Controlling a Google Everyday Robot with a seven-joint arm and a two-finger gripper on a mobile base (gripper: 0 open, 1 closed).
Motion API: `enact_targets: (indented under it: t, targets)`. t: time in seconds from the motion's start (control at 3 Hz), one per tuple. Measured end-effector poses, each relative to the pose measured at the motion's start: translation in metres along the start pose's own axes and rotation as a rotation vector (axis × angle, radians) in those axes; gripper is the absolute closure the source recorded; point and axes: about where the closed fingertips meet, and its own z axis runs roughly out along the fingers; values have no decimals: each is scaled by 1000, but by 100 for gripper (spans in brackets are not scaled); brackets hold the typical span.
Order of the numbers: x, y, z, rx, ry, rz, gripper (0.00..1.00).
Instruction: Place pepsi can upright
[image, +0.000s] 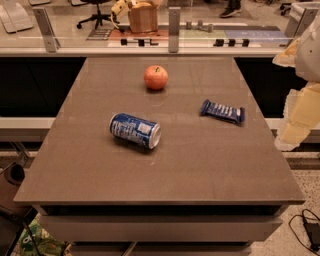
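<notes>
The pepsi can (135, 130) is blue with white print and silver ends. It lies on its side on the grey table (100, 175), left of the middle, with one silver end facing front right. My gripper (299, 116) is a pale shape at the right edge of the view. It hangs beyond the table's right side, well away from the can and holding nothing that I can see.
A red apple (156, 77) stands near the table's far middle. A flat blue snack bar wrapper (223, 111) lies to the right of the can. A glass railing (170, 30) runs behind the table. Cables (306, 227) lie on the floor at the front right.
</notes>
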Motion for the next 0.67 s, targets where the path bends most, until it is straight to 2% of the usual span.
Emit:
enact_targets:
  t: [0.67]
  targets:
    - [-8,-3,-2,8,-12,21,0]
